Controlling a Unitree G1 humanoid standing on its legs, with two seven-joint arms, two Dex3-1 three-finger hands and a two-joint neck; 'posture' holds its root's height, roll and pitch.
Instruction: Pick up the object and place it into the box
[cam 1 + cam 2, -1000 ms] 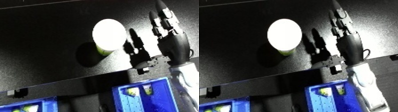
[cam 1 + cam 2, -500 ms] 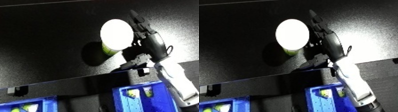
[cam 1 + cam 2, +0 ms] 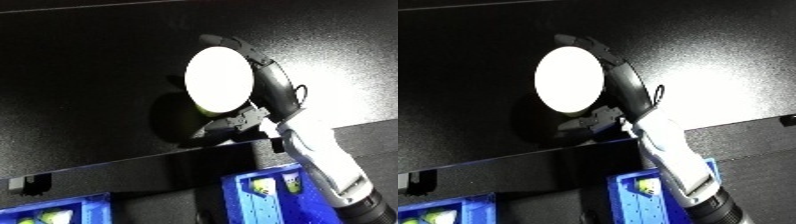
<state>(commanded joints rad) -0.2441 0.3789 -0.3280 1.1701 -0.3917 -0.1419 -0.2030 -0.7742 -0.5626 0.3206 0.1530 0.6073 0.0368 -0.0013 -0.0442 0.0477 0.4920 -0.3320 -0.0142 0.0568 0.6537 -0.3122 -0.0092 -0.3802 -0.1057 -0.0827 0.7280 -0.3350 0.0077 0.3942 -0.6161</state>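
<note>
The robot's right hand (image 3: 266, 90), black fingers curled round its far and right sides, is closing round a white-topped, yellow-green cylindrical container (image 3: 218, 80) on the dark speckled surface (image 3: 89, 65). The container's round white end faces the camera, its long axis pointing roughly up toward the lens; its body is mostly hidden. Blue plastic bins (image 3: 266, 200) sit cut off below; the right eye view shows more forearm. The left hand is unseen.

A: Colours, pls?
B: Object (image 3: 218, 79): white top, yellow-green base. Right hand (image 3: 274, 95): black; forearm white w/ silver. Desk (image 3: 80, 60): black, speckled.
A: Bins?
B: Both blue (image 3: 266, 200), (image 3: 53, 214), yellow-green items inside.
</note>
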